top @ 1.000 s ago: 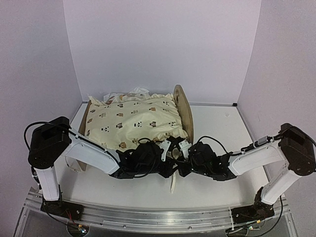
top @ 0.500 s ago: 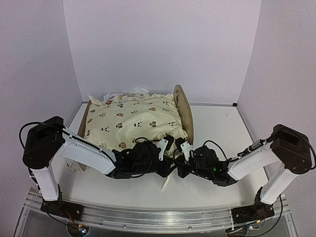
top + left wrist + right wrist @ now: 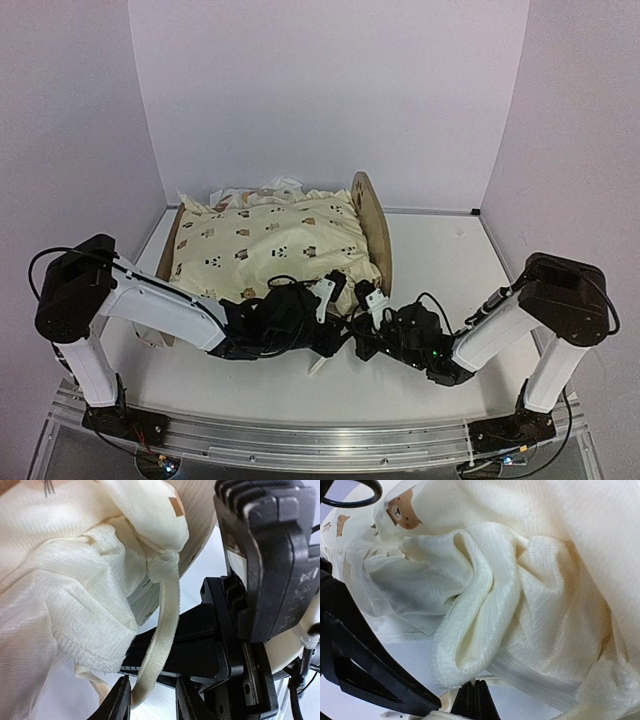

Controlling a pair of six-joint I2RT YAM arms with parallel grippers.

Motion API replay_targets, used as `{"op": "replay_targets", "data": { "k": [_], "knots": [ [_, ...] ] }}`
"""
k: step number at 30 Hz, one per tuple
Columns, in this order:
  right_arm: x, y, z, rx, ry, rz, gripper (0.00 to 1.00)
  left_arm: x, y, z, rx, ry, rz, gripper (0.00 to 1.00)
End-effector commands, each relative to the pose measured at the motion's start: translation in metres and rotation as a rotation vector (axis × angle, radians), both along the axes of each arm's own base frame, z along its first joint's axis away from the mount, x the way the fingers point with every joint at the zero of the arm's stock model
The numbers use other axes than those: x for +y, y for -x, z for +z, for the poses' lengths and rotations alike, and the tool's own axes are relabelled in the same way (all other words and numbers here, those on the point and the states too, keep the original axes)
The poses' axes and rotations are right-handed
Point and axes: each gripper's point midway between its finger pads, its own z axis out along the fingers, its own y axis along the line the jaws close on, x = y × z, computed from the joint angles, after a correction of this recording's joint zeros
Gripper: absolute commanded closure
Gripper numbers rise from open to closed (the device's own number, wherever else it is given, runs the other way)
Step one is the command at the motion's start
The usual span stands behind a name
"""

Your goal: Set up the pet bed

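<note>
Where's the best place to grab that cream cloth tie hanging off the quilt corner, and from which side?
Probably the free flat stretch of the cream cloth tie below its knot, approached from the near side, a finger on each flat face. The knot sits bunched right by the light plywood end board.

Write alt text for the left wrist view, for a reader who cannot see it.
A cream tie hangs from a knot on the cream quilt and drops between the parted fingertips of the left gripper at the bottom edge. The black right arm fills the right side, with the pet bed's plywood end board behind the quilt.
</note>
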Motion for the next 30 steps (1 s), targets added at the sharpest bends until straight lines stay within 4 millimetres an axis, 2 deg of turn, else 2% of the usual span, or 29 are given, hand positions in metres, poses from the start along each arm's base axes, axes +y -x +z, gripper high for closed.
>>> {"op": "replay_targets", "data": {
  "k": [1,7,13,17,20,24,30],
  "knots": [
    [0.009,0.006,0.007,-0.055,-0.037,0.055,1.00,0.005,-0.008,0.042,-0.052,0.069,0.043,0.66],
    [0.012,0.008,0.006,-0.078,-0.048,0.079,1.00,0.019,-0.009,0.048,-0.053,0.027,0.077,0.60],
    [0.016,0.009,0.004,-0.087,-0.058,0.100,1.00,0.045,-0.011,0.054,-0.071,-0.013,0.133,0.64],
    [0.018,0.010,0.005,-0.094,-0.062,0.111,1.00,0.059,-0.011,0.046,-0.062,-0.042,0.152,0.71],
    [0.017,0.011,0.009,-0.105,-0.066,0.115,1.00,0.065,-0.011,0.037,-0.050,-0.059,0.141,0.70],
    [0.017,0.013,0.012,-0.111,-0.070,0.123,1.00,0.066,-0.014,0.032,-0.008,-0.041,0.126,0.63],
    [0.017,0.014,0.011,-0.101,-0.077,0.129,1.00,0.054,-0.022,0.026,0.024,0.000,0.123,0.58]
  ]
}}
